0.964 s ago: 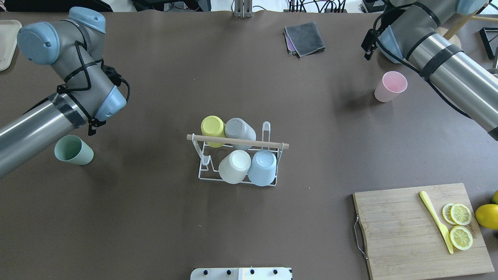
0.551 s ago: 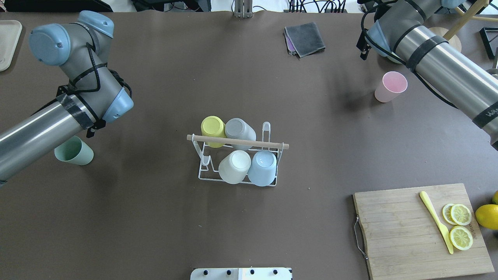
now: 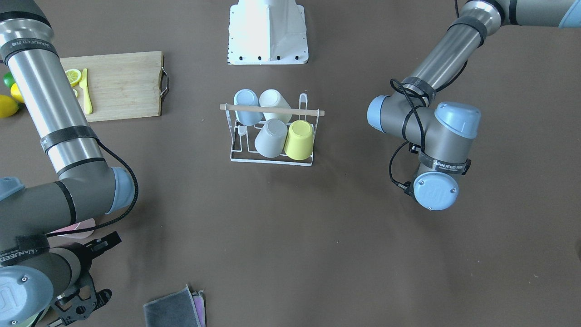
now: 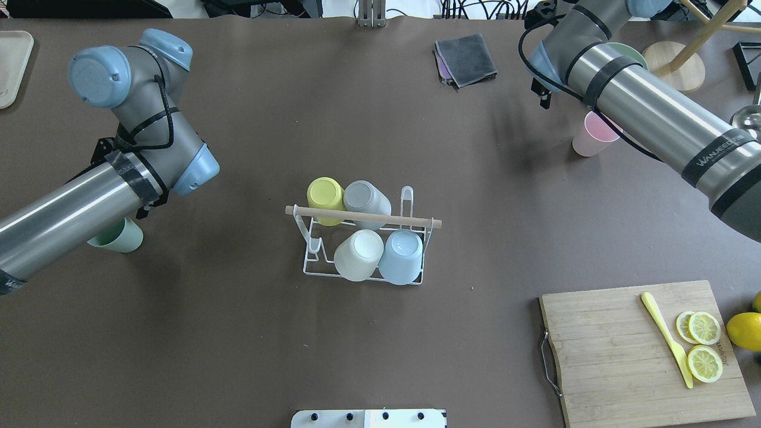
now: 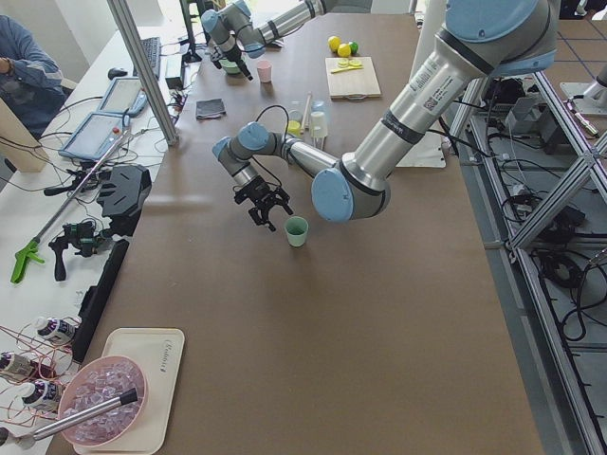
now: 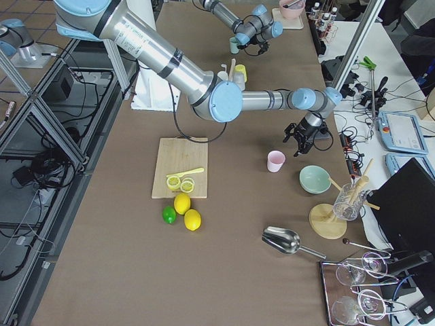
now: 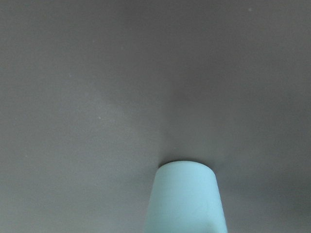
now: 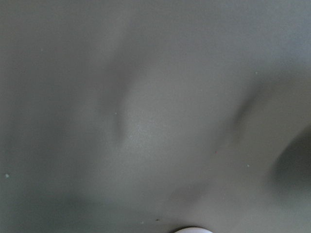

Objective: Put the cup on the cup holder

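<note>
The white wire cup holder [image 4: 309, 252] with a wooden rod handle stands mid-table and holds yellow, grey, white and light blue cups upside down. A green cup [image 4: 122, 241] stands upright at the left, partly under my left arm. It fills the bottom of the left wrist view [image 7: 187, 199]. My left gripper [image 5: 267, 210] hovers just beside it, and it is open. A pink cup [image 4: 585, 142] stands upright at the right, under my right arm. My right gripper [image 3: 102, 268] is open and empty beside the pink cup [image 3: 75, 226].
A wooden cutting board [image 4: 618, 351] with lemon slices and a yellow knife lies at the near right, with a lemon [image 4: 744, 330] beside it. A folded grey cloth [image 4: 467, 58] lies at the far side. A green bowl [image 6: 315, 178] stands beyond the pink cup.
My left arm has shifted slightly right and now covers part of the green cup. My right arm has swung left and now covers part of the pink cup. The cups and holder have not moved.
</note>
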Robot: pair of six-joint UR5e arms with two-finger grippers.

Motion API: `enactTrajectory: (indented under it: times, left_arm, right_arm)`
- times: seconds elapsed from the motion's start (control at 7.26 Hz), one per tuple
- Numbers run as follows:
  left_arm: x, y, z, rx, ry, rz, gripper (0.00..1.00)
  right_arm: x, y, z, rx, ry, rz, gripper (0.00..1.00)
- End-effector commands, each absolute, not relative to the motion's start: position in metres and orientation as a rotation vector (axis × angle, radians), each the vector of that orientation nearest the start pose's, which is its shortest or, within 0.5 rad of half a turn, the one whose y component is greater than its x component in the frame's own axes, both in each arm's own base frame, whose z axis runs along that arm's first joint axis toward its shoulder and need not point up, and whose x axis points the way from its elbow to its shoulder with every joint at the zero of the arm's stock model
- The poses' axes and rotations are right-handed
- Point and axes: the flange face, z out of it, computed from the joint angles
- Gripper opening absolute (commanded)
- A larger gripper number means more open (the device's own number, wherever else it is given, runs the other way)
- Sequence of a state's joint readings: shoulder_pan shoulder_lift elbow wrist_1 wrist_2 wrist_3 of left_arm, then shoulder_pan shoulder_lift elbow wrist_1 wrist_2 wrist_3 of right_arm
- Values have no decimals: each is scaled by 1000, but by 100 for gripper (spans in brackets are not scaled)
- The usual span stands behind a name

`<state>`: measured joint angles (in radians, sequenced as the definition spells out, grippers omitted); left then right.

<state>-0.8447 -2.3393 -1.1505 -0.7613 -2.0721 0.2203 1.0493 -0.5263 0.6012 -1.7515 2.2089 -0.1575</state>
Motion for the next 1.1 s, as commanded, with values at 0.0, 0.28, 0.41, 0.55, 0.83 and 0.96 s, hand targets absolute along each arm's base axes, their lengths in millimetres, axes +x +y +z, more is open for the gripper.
enactTrajectory:
  times: [0.0,0.28,0.41,0.55,0.83,0.96]
  left_arm:
    - [430,-588,458,-597,329,825,98]
    - [434,-575,466,-640,258,913,98]
    - [435,-569,473,-662,248,916,98]
    - [438,-563,479,-678,239,920,98]
    - [440,-554,491,-703,233,920,98]
    - [442,-552,492,-711,232,923,98]
  right_arm:
    - [-367,-774,436,-272,-576,-710,100]
    - [-397,-765,437,-311,-537,-754,100]
    - [-407,-760,445,-335,-503,-781,100]
    - [-408,-760,450,-348,-486,-813,100]
    - [-410,-758,455,-358,-454,-848,100]
    - [-411,-756,460,-379,-432,-856,100]
